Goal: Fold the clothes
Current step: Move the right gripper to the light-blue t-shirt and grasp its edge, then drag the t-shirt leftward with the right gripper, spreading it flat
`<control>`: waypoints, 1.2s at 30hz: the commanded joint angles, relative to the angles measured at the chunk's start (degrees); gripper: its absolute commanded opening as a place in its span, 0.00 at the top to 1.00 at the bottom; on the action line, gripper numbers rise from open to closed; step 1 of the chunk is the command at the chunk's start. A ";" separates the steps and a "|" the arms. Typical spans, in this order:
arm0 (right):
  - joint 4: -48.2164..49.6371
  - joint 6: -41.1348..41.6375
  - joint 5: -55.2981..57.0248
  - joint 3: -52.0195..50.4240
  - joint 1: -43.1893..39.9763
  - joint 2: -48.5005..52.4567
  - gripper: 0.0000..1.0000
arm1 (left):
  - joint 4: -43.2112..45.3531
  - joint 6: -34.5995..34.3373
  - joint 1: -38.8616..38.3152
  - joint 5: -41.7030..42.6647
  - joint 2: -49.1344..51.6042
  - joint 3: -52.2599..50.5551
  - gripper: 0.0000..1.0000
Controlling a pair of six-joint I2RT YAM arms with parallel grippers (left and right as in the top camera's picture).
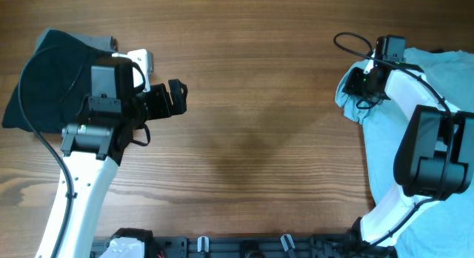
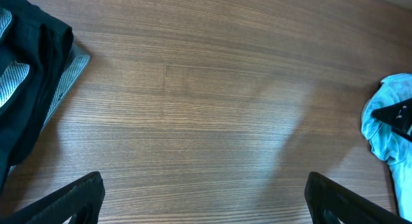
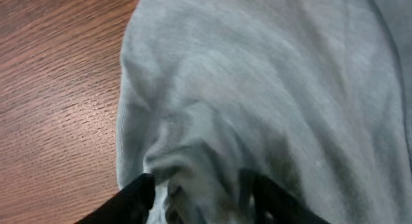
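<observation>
The pale aqua-blue T-shirt (image 1: 381,139) lies crumpled at the table's right side; it also shows in the left wrist view (image 2: 386,130) and fills the right wrist view (image 3: 257,76). My right gripper (image 1: 354,86) is at the shirt's upper left edge, its fingers (image 3: 203,198) closing on a bunched fold of the fabric. A black garment (image 1: 48,76) with grey lining (image 2: 13,82) lies at the far left. My left gripper (image 1: 178,96) is open and empty over bare wood (image 2: 206,198), just right of the black garment.
The wooden table (image 1: 259,139) runs bare between the two garments. A black rail with arm mounts (image 1: 244,247) lines the front edge. A cable (image 1: 348,41) loops off the right wrist.
</observation>
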 commanded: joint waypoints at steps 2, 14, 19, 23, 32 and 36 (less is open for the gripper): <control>0.04 -0.68 -0.92 -0.28 0.13 -2.12 0.74 | 0.13 0.74 -0.31 0.68 0.28 0.74 0.00; 0.04 4.17 9.49 1.73 -1.40 -15.19 0.96 | 0.15 0.74 -0.31 0.70 0.28 0.76 0.00; 1.31 10.36 10.86 1.79 -5.42 -23.82 0.96 | 0.17 0.74 -0.31 0.68 0.28 0.76 0.00; 5.38 -0.66 5.75 1.79 -6.69 -28.15 0.95 | 0.15 0.74 -0.31 0.68 0.28 0.74 0.00; 6.25 -6.05 -1.22 1.79 -6.60 -30.75 0.91 | 0.15 0.74 -0.31 0.68 0.26 0.74 0.00; 6.75 -4.46 -19.41 2.23 -3.58 -31.58 0.91 | 1.01 0.79 0.37 -0.44 -0.07 0.94 0.00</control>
